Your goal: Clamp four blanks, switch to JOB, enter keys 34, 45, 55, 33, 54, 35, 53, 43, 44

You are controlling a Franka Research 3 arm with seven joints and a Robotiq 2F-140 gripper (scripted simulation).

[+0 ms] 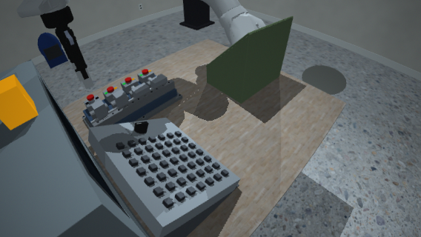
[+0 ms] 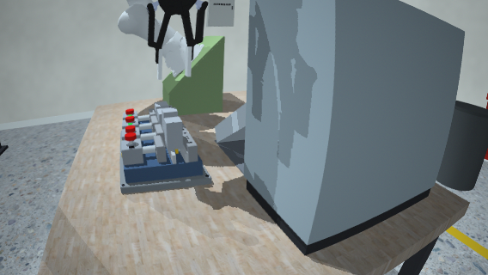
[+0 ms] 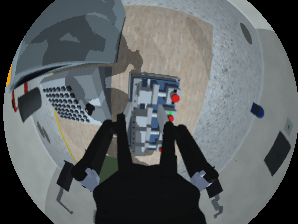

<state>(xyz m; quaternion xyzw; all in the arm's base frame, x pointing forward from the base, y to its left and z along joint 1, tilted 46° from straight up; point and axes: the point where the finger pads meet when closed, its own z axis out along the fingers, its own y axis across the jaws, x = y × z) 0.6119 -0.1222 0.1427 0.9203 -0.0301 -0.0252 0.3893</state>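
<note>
My gripper [image 1: 88, 82] [image 2: 173, 74] [image 3: 144, 109] is open and empty above the vise row. The vise base [image 2: 163, 171] carries four stations with grey blocks; blanks and jaws are hard to tell apart. The nearest station in the exterior view has a tall grey block [image 2: 173, 134]. Its red valve knob [image 1: 90, 97] [image 2: 130, 137] [image 3: 175, 98] stands on a visible dark stem, and no lit lens shows there. Green shows beside the other three knobs, with amber beside some. The black selector [image 1: 141, 127] sits above the dark keys [image 1: 172, 172]. The cabinet lamp [image 1: 16, 105] is bright orange.
The grey cabinet [image 1: 55, 163] [image 2: 387, 112] [image 3: 75, 35] stands tall beside the keypad and vises. A green sloped block [image 1: 252, 63] [image 2: 199, 88] stands beyond the vise row. The keypad housing [image 1: 126, 185] lies between the cabinet and the table's open side.
</note>
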